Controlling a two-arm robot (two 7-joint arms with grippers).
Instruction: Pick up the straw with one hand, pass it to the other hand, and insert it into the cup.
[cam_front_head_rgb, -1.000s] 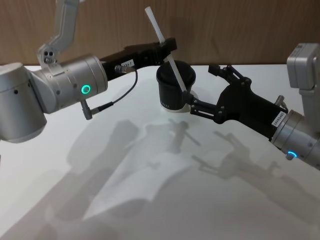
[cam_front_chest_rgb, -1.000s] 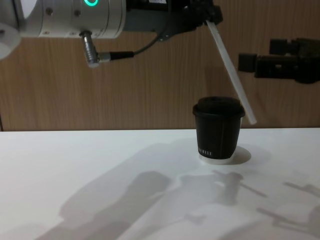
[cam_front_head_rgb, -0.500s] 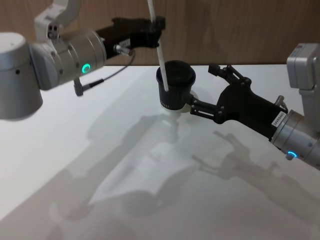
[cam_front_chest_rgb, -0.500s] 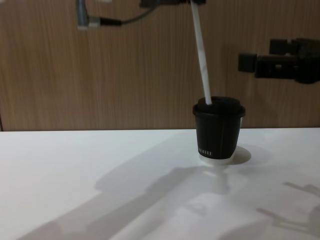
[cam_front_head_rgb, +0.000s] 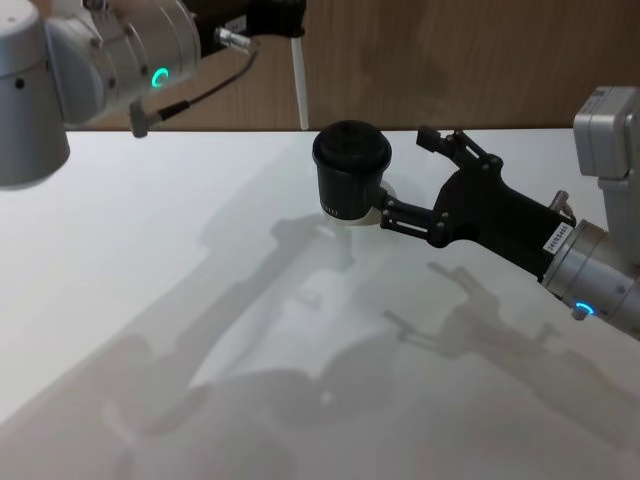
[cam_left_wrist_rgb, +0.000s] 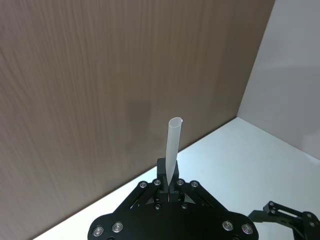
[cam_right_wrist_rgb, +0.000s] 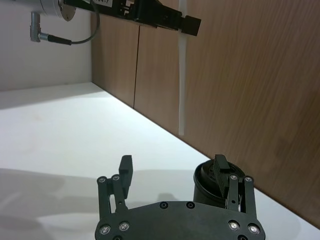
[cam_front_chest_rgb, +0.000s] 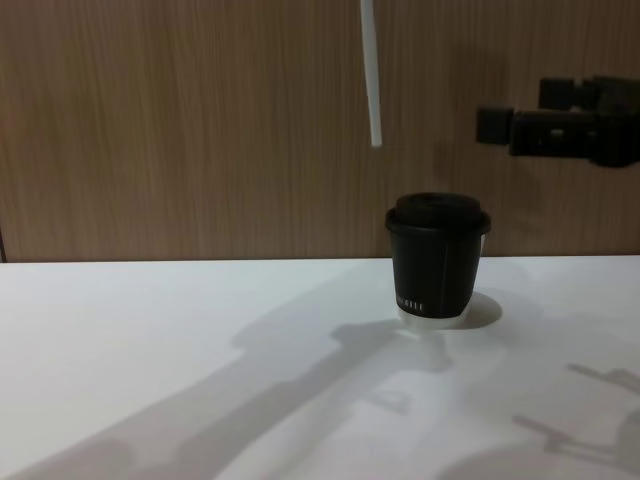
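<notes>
Two grippers of mine are up over the white counter (cam_front_head_rgb: 200, 300). My left gripper (cam_front_head_rgb: 285, 18), the one on the silver wrist with the green ring (cam_front_head_rgb: 158, 77) and the grey cable (cam_front_head_rgb: 200, 90), sits at the top of the head view, left of centre. It is pinched on the straw (cam_front_head_rgb: 298, 85) near the straw's upper end. In the left wrist view the fingers are pressed together on the white tube, which stands out straight from between them.

From the head view the straw hangs close to upright in front of the wooden wall (cam_front_chest_rgb: 150, 120). In the chest view its lower end is free in the air, higher than the lid (cam_front_chest_rgb: 438, 208) and off to the upper left of it. It touches neither the cup nor the counter.

That cup (cam_front_head_rgb: 351, 180), black with a white base rim, stands upright on the counter just above the middle of the head view, its domed lid on.

My right gripper (cam_front_head_rgb: 405, 178) reaches in from the right edge of the head view with its fingers spread wide and nothing between them. One fingertip overlaps the cup's lower right side there, but it is up in the air, higher than the lid.
</notes>
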